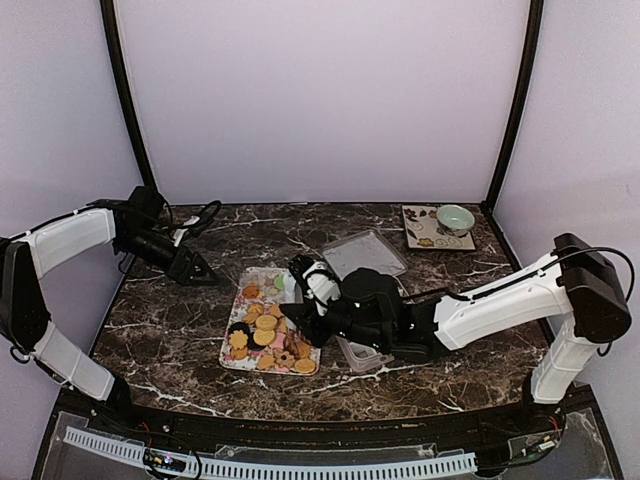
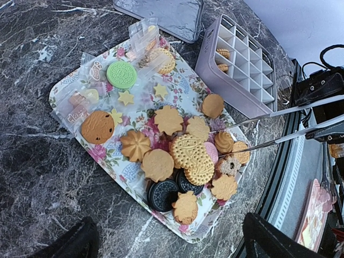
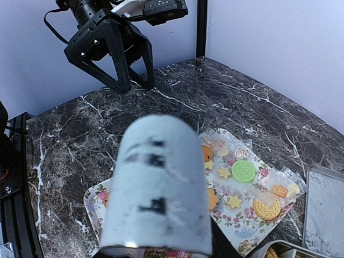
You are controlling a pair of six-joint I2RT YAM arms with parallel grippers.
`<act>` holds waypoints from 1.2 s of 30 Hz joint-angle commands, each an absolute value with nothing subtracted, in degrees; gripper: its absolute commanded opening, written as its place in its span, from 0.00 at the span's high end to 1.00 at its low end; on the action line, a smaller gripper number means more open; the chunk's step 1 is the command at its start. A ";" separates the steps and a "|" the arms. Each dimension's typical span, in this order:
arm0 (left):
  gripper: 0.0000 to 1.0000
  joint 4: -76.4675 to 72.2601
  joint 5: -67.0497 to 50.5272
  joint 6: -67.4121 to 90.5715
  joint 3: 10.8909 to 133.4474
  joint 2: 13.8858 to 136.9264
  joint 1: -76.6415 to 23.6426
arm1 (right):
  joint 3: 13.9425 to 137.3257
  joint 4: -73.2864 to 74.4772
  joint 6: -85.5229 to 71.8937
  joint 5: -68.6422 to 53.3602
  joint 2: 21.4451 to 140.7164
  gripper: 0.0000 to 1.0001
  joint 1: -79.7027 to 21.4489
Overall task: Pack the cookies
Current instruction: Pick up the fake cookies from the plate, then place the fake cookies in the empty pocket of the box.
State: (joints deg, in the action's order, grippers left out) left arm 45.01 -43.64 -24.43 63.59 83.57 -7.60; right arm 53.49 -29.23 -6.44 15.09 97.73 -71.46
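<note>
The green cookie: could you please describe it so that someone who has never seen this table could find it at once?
On the dark marble table, find the flowered tray heaped with cookies. At its sparser end, among clear wrappers and small yellow stars, lies the green cookie. It is the only green piece, a flat round disc; its neighbours are tan, orange or dark brown.

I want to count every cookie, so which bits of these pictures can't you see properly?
1. Right wrist view: the blurry grey tongs right at the lens hide much of the tray.
2. Top view: the right arm covers most of the divided box, so the cookies inside can't be counted there.
3. Top view: the bits on the far plate are too small to name.
</note>
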 commanded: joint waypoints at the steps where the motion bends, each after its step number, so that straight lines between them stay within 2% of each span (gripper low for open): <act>1: 0.04 46.85 -43.54 -25.05 64.25 81.69 -7.12 | 51.94 -30.08 -6.47 16.61 96.86 0.65 -71.65; 10: 0.05 46.92 -43.44 -24.70 64.49 81.56 -7.16 | 51.98 -29.11 -5.00 17.87 93.48 0.70 -71.02; 19: 0.05 47.15 -43.14 -24.35 65.09 81.91 -7.14 | 53.69 -26.64 -1.29 18.15 86.41 0.71 -68.11; 36: 0.05 47.33 -43.10 -24.17 65.39 82.09 -7.15 | 45.49 -20.65 3.19 19.60 72.37 0.71 -49.18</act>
